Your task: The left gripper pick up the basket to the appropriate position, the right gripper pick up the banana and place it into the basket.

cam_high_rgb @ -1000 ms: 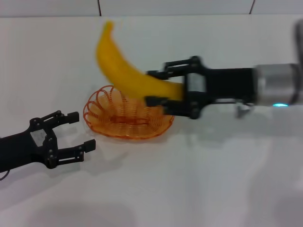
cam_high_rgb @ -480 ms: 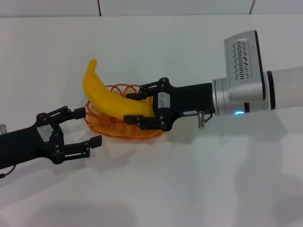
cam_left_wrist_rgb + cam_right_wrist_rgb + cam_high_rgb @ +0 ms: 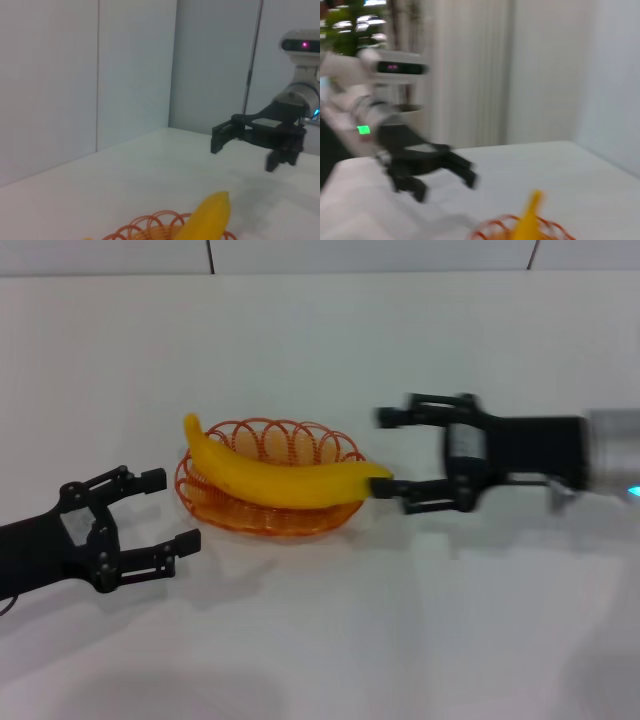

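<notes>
Plain white table (image 3: 330,640), pale wall panels behind. No readable writing. Banana (image 3: 275,478) lies across the orange wire basket (image 3: 300,523). Right gripper (image 3: 392,453) just beside its tip, jaws spread, empty. Left gripper (image 3: 172,508) near basket, jaws apart, empty.

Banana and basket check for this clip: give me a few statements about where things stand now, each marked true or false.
1. The banana lies in the basket. True.
2. The right tool is shut on the banana. False: it is open, beside the banana's tip.
3. The left tool holds the basket's rim. False: it is open and apart from the basket.
4. The basket sits on the white table. True.
</notes>
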Motion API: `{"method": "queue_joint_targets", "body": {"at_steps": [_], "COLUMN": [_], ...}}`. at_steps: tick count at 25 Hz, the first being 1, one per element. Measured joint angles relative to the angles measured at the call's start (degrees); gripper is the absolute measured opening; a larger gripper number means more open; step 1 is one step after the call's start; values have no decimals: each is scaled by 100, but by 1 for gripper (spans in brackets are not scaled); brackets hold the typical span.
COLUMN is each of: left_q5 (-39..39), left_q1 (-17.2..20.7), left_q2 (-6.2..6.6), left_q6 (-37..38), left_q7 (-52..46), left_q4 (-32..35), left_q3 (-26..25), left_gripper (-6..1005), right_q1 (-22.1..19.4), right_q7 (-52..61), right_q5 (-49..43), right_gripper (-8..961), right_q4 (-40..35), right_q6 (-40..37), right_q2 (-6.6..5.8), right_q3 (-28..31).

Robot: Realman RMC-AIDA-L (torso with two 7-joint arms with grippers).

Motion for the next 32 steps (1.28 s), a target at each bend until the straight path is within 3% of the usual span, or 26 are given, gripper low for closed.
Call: {"method": "queue_joint_targets", "body": {"at_steps": [4,8,13,32], "left_q5": [9,46,156,266], "left_q1": [101,282,337,258], "left_q2": [-6,-32,-38,-88], "left_q6": [-19,-53,-98,-180], "left_q7": [283,591,643,708], "left_q4": [-1,-20,-103,-159], "left_q3": [-100,-378,-538,-583], "left_gripper": [908,908,908,908], "right_q1": [-659,-1019,-1047,-985], "right_q7": [-325,-1083,-1753,-1737], "right_q5": [83,83,174,234], "right_gripper": [828,827,826,825], "right_q4": [-28,357,786,864], "right_q6": [101,118,117,27], "right_q2": [-7,15,16,11], "right_q3": [493,621,791,871]}}
